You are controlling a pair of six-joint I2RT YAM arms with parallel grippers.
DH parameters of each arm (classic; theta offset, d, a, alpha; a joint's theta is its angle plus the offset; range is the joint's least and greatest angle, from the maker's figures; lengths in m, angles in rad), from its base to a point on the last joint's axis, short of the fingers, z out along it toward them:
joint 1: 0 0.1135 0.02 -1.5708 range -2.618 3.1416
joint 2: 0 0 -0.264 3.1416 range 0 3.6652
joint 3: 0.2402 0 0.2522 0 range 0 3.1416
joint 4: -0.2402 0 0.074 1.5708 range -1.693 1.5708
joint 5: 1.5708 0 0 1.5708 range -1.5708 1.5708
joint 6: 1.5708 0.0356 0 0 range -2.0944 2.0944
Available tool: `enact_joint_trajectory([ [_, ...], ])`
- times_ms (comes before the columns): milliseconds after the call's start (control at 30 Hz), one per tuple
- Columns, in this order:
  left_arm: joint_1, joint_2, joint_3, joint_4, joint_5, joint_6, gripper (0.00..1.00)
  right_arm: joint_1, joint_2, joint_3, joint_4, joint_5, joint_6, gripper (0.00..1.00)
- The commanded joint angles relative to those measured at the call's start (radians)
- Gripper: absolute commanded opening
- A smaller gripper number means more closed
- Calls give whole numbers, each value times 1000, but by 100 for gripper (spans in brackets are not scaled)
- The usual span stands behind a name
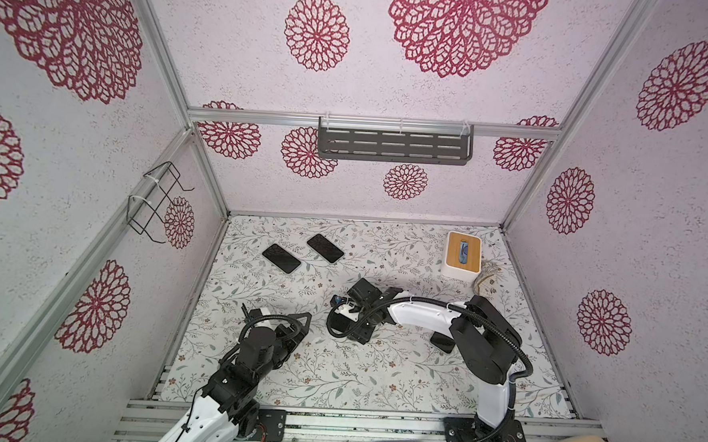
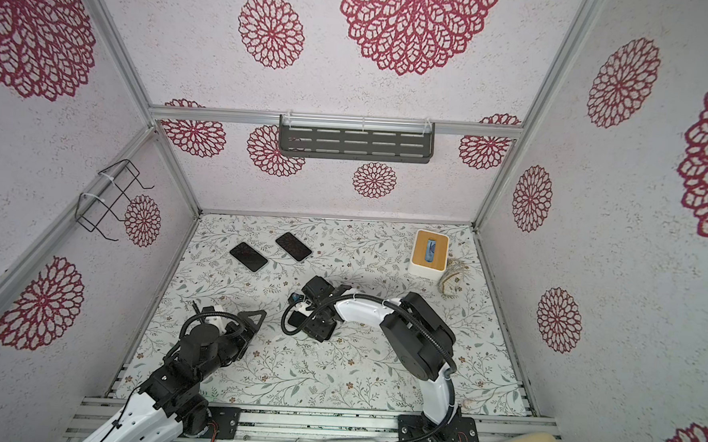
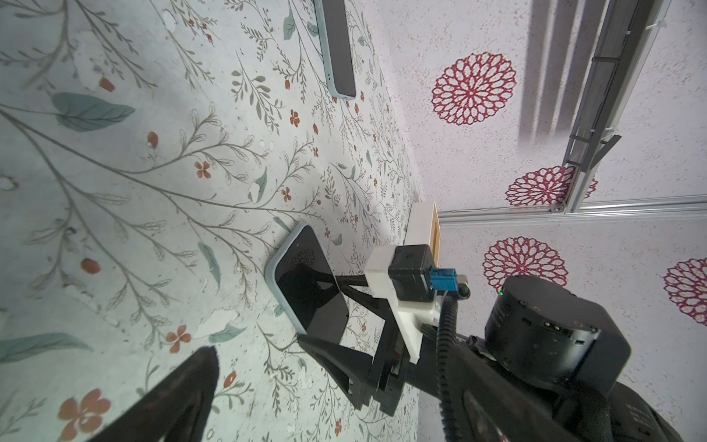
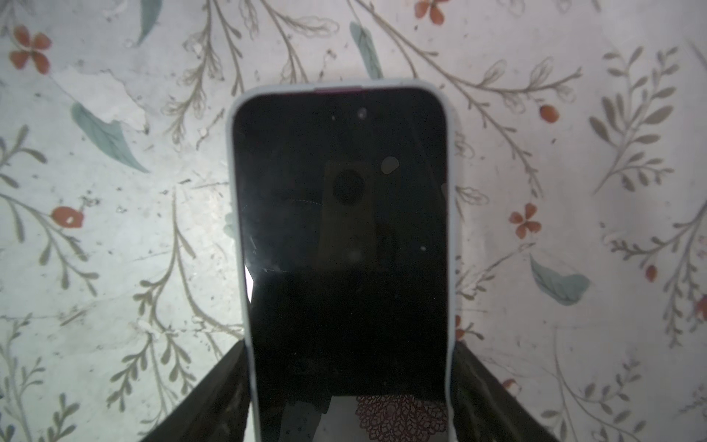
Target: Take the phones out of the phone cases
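In the right wrist view the phone (image 4: 344, 229), dark screen up, lies flat on the floral table in a pale blue phone case (image 4: 453, 229). My right gripper (image 4: 348, 346) straddles its near end, and both black fingers (image 4: 482, 382) press against the case's long sides. The left wrist view shows the same hold, the right gripper (image 3: 319, 312) pointing down onto the phone (image 3: 306, 283). In both top views the right gripper (image 1: 344, 327) (image 2: 301, 325) is mid-table. To its left my left gripper (image 1: 301, 329) (image 2: 257, 325) hangs open and holds nothing; one finger (image 3: 183, 394) shows.
Two more dark phones (image 1: 281, 258) (image 1: 325, 248) lie at the back left. A white tissue box with a wooden lid (image 1: 462, 257) and a woven bundle (image 1: 486, 277) stand at the back right. A dark flat object (image 1: 441, 342) lies under the right arm.
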Motion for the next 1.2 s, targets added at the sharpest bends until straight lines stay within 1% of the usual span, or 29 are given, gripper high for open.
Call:
enact_joint_trajectory([
  [0, -11, 15, 3, 62, 19, -17, 97, 5, -5, -37, -11, 40, 19, 72],
  [267, -11, 33, -11, 110, 32, -40, 97, 0, -46, -47, 43, 64, 52, 63],
  [667, -16, 78, -39, 192, 39, -70, 97, -29, -127, -68, 107, 43, 102, 59],
  [800, -17, 142, -30, 235, 46, -70, 97, -43, -152, -81, 125, 34, 121, 58],
  [933, -21, 221, -35, 322, 59, -86, 97, -54, -181, -98, 145, 4, 135, 57],
  [1167, -29, 349, -43, 475, 76, -116, 97, -67, -249, -125, 171, -101, 155, 57],
])
